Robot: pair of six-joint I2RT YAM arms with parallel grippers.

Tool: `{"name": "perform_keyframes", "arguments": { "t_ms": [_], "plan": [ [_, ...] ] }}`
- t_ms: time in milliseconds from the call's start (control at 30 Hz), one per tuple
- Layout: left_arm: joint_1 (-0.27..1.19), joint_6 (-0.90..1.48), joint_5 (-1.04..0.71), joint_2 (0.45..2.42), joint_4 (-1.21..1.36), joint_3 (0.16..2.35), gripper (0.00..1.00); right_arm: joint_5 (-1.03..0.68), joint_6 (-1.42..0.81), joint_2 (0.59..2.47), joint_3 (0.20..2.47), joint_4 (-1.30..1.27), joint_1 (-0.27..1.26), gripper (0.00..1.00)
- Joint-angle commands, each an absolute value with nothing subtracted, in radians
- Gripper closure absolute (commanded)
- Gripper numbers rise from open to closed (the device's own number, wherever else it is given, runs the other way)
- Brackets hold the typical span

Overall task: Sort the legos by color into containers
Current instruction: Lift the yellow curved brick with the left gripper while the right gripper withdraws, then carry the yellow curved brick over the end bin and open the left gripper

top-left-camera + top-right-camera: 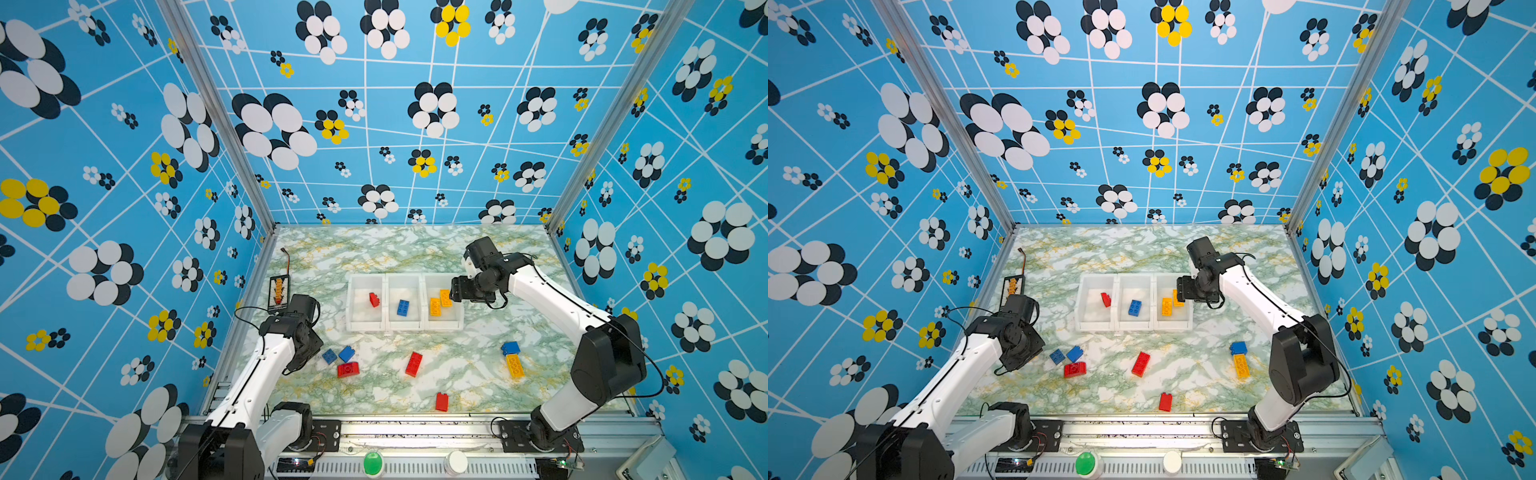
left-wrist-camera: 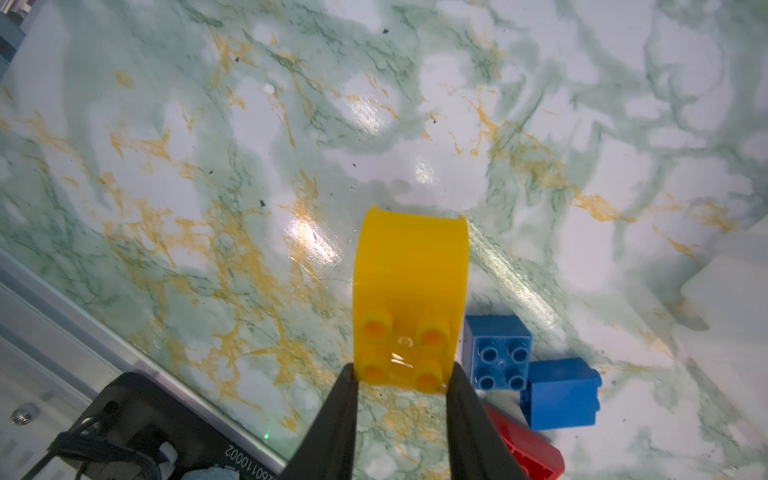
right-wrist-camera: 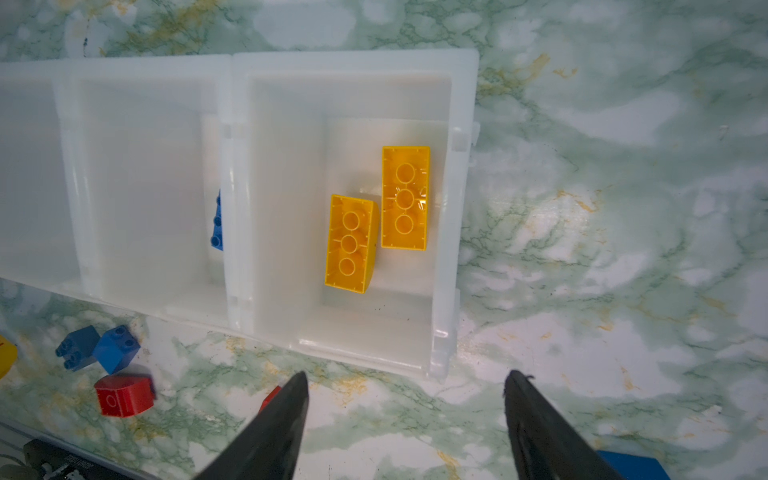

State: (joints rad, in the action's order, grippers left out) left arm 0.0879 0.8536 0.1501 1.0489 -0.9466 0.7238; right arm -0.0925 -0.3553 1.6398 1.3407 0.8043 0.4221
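Note:
My left gripper [image 2: 402, 370] is shut on a yellow rounded lego [image 2: 411, 274] just above the marble table; two blue legos [image 2: 498, 353] and a red one [image 2: 536, 453] lie beside it. In both top views its fingers are hidden under the wrist [image 1: 305, 345]. My right gripper [image 3: 407, 376] hangs open and empty beside the right container [image 3: 453, 232], which holds two yellow legos [image 3: 351, 243]. The middle container [image 1: 405, 326] holds a blue lego [image 1: 402, 307], the left one a red lego [image 1: 374, 299]. Other loose legos: red [image 1: 414, 364], red [image 1: 441, 401], blue [image 1: 510, 348], yellow [image 1: 515, 365].
A black-framed board [image 1: 278, 293] with orange parts and a wire lies at the table's left edge, behind the left arm. Patterned walls close in three sides. A green button [image 1: 372, 462] and a white knob [image 1: 456, 461] sit on the front rail.

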Motion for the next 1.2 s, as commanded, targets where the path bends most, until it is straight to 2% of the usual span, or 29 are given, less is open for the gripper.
{"name": "perform_keyframes", "arguments": {
  "t_ms": [0, 200, 500, 867, 1167],
  "plan": [
    [0.116, 0.857, 0.157, 1.02, -0.989, 0.773, 0.94, -0.112, -0.373, 1.598, 1.314, 0.818, 0.414, 0.25],
    [0.233, 0.862, 0.175, 1.014, -0.979, 0.839, 0.94, -0.116, -0.399, 1.549, 1.264, 0.815, 0.415, 0.25],
    [0.486, 0.904, 0.22, 1.076, -0.913, 0.959, 0.95, -0.134, -0.455, 1.454, 1.158, 0.797, 0.415, 0.24],
    [0.756, 0.909, 0.226, 1.332, -0.775, 1.174, 0.95, -0.121, -0.463, 1.329, 1.077, 0.826, 0.415, 0.14],
    [0.854, 0.871, 0.186, 1.573, -0.691, 1.379, 0.95, -0.138, -0.464, 1.241, 1.024, 0.834, 0.383, 0.09]
  ]
}}
